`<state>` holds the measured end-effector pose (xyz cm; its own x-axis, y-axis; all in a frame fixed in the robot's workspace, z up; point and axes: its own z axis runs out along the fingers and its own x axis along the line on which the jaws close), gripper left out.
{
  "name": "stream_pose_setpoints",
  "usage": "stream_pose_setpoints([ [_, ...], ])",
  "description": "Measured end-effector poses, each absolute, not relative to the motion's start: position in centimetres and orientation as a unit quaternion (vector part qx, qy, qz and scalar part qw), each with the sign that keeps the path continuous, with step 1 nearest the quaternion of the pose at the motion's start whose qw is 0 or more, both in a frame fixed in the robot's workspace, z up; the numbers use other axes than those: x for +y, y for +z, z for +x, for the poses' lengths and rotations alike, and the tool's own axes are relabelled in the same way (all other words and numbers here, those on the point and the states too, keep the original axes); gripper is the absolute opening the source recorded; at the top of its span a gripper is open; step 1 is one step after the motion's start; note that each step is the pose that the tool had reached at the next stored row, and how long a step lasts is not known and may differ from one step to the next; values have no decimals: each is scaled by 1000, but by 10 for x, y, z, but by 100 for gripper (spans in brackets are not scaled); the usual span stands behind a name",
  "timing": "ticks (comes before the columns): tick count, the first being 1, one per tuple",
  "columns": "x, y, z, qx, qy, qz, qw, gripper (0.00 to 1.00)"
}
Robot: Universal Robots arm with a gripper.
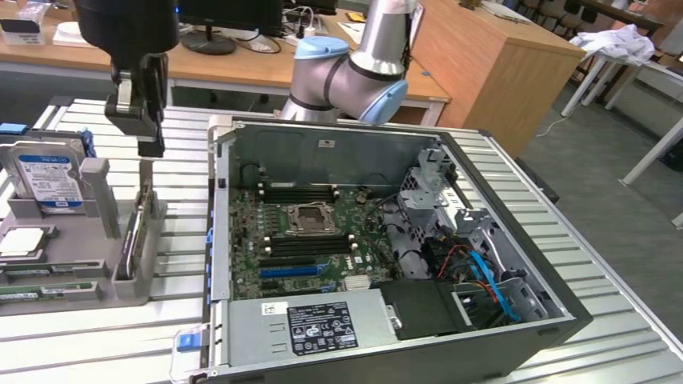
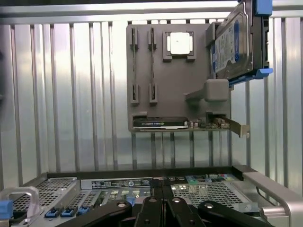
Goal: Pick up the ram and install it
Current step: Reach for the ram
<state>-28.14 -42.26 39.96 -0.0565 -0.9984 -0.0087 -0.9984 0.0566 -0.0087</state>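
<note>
So right now the gripper (image 1: 155, 146) hangs in the air over the slatted table (image 1: 117, 340), above the strip between the grey parts holder (image 2: 180, 90) and the open PC case (image 1: 555, 314), toward the table's far edge. In the wrist view the jaws look pressed together with nothing between them that I can make out, so I'd call it empty-handed.

The ram (image 1: 43, 293) sits in the holder, down by the table's near corner on the exterior view's left. It's green sticks parked on edge in their slots, apart from the gripper. The hard drive (image 1: 48, 180) and the CPU (image 2: 180, 43) share that holder.

Handling-wise, I'd guess a stick like that is light, thin and stiff, but not something to crush. The chips and the contact edge are the fragile bits. My take is to pinch it across the two flat faces near the middle of the top edge and keep it dead upright.

The memory slots (image 1: 307, 244) on the board look unfilled from here.
</note>
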Motion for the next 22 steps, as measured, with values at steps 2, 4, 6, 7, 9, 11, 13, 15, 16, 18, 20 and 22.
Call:
stream_pose_setpoints([
  [2, -423, 400, -280, 727, 0, -687, 6, 10],
  [4, -423, 400, -272, 727, 2, -687, 6, 10],
  [6, -423, 400, -263, 727, 3, -687, 7, 10],
  [7, -423, 400, -258, 727, 4, -687, 8, 10],
  [9, -423, 400, -249, 727, 5, -687, 9, 10],
  [11, -423, 400, -240, 727, 7, -687, 10, 10],
  [13, -423, 400, -232, 727, 8, -687, 11, 10],
  [15, -423, 400, -222, 727, 10, -687, 12, 10],
  [16, -423, 400, -218, 727, 10, -687, 12, 10],
  [18, -423, 400, -209, 727, 11, -687, 13, 10],
  [20, -423, 400, -200, 727, 12, -687, 14, 10],
  [22, -423, 400, -190, 727, 13, -687, 14, 10],
])
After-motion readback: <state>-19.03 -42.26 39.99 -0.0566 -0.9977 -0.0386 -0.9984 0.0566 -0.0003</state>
